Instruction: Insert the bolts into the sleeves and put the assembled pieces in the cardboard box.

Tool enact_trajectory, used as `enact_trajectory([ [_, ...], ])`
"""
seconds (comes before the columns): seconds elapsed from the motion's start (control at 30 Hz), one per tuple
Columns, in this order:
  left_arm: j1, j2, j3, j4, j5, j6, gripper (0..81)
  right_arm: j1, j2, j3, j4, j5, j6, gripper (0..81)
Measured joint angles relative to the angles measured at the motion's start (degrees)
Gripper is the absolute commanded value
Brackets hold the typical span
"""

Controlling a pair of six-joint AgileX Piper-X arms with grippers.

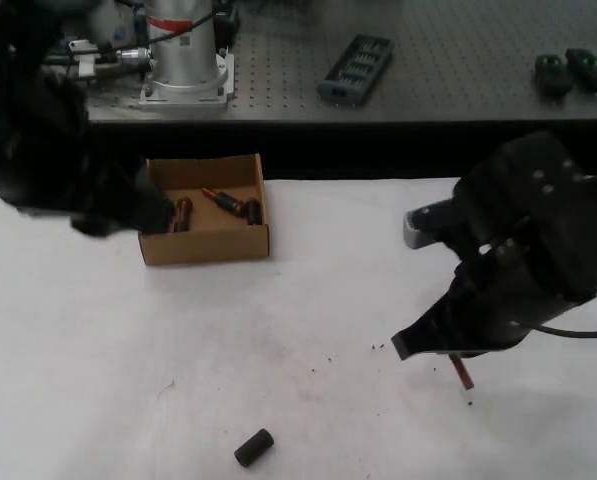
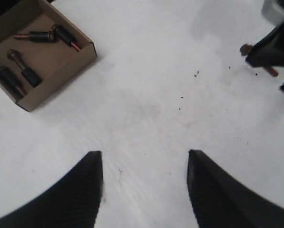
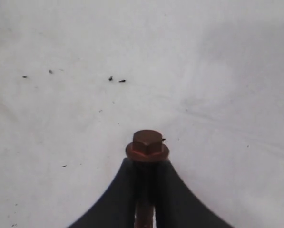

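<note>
Cardboard box (image 1: 203,243) stands open on the white desk (image 1: 308,300), with several assembled pieces (image 1: 223,200) lying in it, so from where I stand the job looks well along, with one more pair left to join.

Held up off the desk near the box's left side is the left tool (image 2: 144,154), released, with its two fingers spread wide and nothing between them. Well off to the box's right, and nearer the arms, the right tool (image 3: 145,164) is clenched on the bolt, gripping the shank just under the head.

A lone black sleeve (image 1: 254,447) lies on its side on the desk, well apart from the box on its near side, roughly in line with the box's right corner. The copper-coloured bolt (image 3: 147,144) hangs from the right tool with its thin end pointing down toward the desk.

To my eye the step in hand is the mating. I'd have the free left tool take the sleeve around its middle, leaving both ends clear, and turn the bore to face the bolt's tip. The right tool should then line the shank up with that bore before pushing, slowly, since a tilted entry would likely jam or knock the sleeve loose.
</note>
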Motion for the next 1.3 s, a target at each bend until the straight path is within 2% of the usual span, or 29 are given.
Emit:
enact_trajectory([
  [0.13,-1.79,3.54,4.38,-1.62,0.02,0.00,40.0,0.00,-5.22,2.07,-1.27,-6.28,-2.25,4.3],
  [0.3,-7.23,12.30,6.69,-1.65,-0.38,0.13,40.0,-0.17,-11.69,4.19,-4.38,-14.28,-3.18,4.3],
  [0.47,-11.87,18.00,6.75,-1.65,-2.20,0.27,40.0,-2.10,-20.90,4.63,-8.83,-26.77,-0.51,4.3],
  [0.7,-15.98,26.21,6.75,-1.65,-6.63,2.22,40.0,-3.46,-26.13,4.63,-10.46,-28.61,0.31,4.3],
  [0.93,-16.14,32.57,5.33,-4.00,-8.30,3.13,40.0,-4.97,-26.60,4.74,-10.55,-28.61,0.68,4.3],
  [1.3,-16.14,34.13,0.39,-6.81,-9.14,3.13,40.0,-5.17,-26.60,4.74,-10.55,-28.69,0.51,4.3],
])
